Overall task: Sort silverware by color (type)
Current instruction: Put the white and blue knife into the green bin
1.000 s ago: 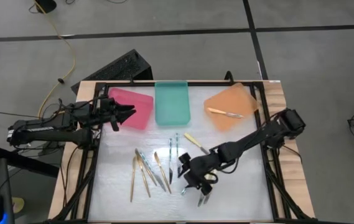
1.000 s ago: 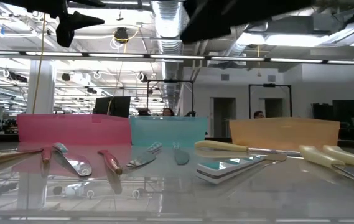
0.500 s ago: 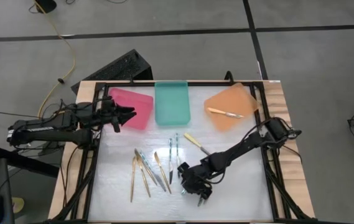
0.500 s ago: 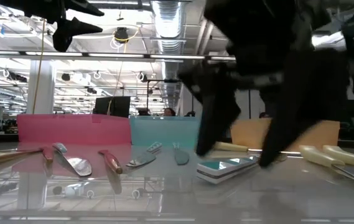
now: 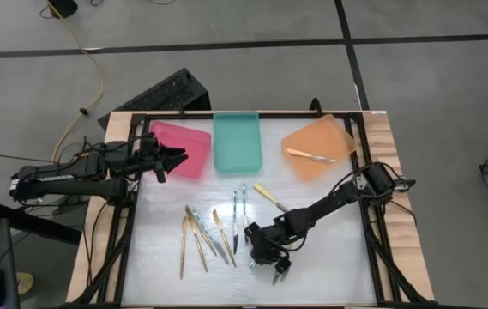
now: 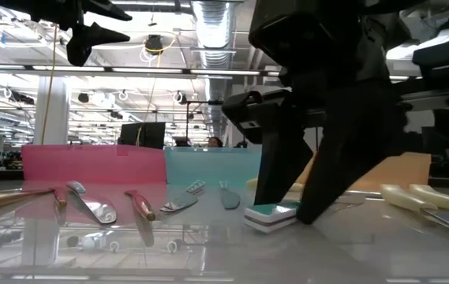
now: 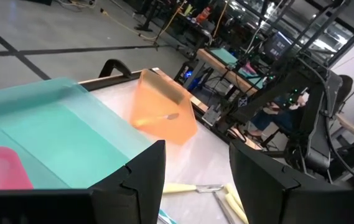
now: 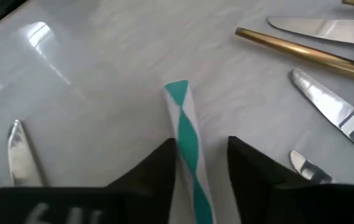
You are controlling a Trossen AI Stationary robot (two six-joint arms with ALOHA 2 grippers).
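The right arm reaches in from the right side, bent low over the near middle of the table. Its right gripper (image 5: 280,271) points down at the table top, and its two dark fingers (image 6: 281,162) stand a little apart. The left arm lies stretched along the far left side. Its left gripper (image 5: 175,158) is up in the air with fingers spread apart.

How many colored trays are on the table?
3. The pink tray sits at the table's far side under the left gripper, the teal tray beside it in the middle, and the orange tray farthest right, holding one utensil.
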